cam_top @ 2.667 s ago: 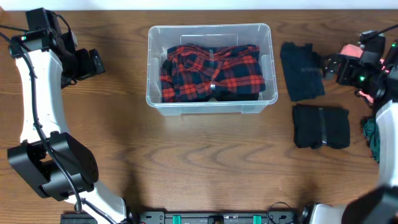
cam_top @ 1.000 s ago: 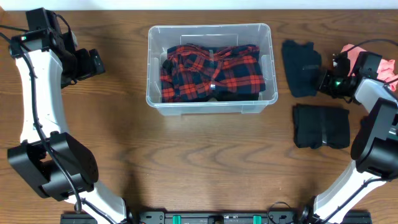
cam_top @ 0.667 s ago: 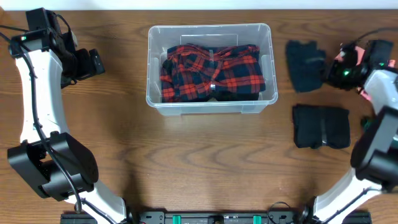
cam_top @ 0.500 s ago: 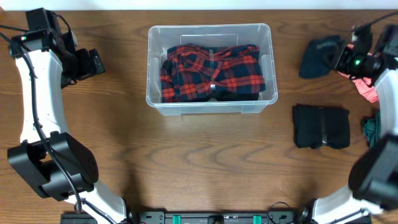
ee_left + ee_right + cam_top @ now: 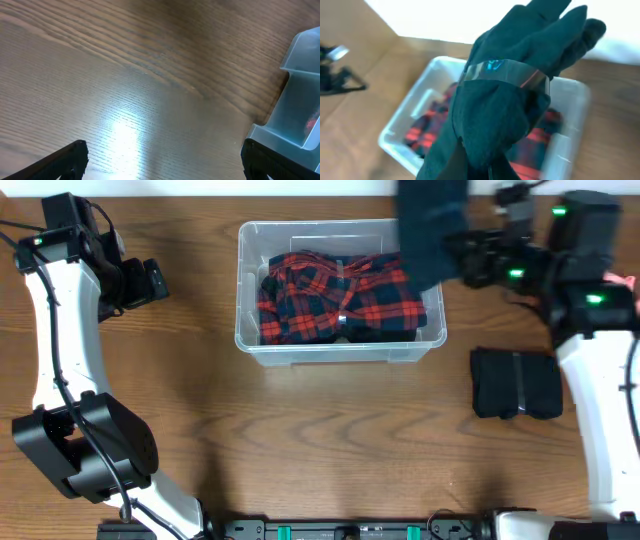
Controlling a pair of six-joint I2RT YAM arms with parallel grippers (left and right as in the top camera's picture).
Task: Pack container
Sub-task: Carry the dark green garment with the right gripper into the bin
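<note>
The container (image 5: 340, 352), a clear rectangular tub, stands at mid-table with a red and black plaid shirt (image 5: 330, 300) lying in it. My right gripper (image 5: 465, 260) is shut on a dark teal rolled garment (image 5: 432, 230), which hangs above the tub's right rear corner. In the right wrist view the garment (image 5: 510, 100), with a shiny clear band round it, covers my gripper (image 5: 485, 167); the tub's rim (image 5: 405, 135) and the plaid shirt (image 5: 427, 127) lie below. My left gripper (image 5: 150, 280) is open over bare table, left of the tub (image 5: 300, 100); its fingertips (image 5: 70, 157) hold nothing.
A folded black garment (image 5: 516, 383) lies on the table right of the container, under my right arm. A bit of pink cloth (image 5: 630, 285) shows at the right edge. The wooden table runs to the far edge just behind the tub.
My right gripper has lifted the dark garment off the table at the right and carried it left, up over the container's right end. The left arm has not moved.
</note>
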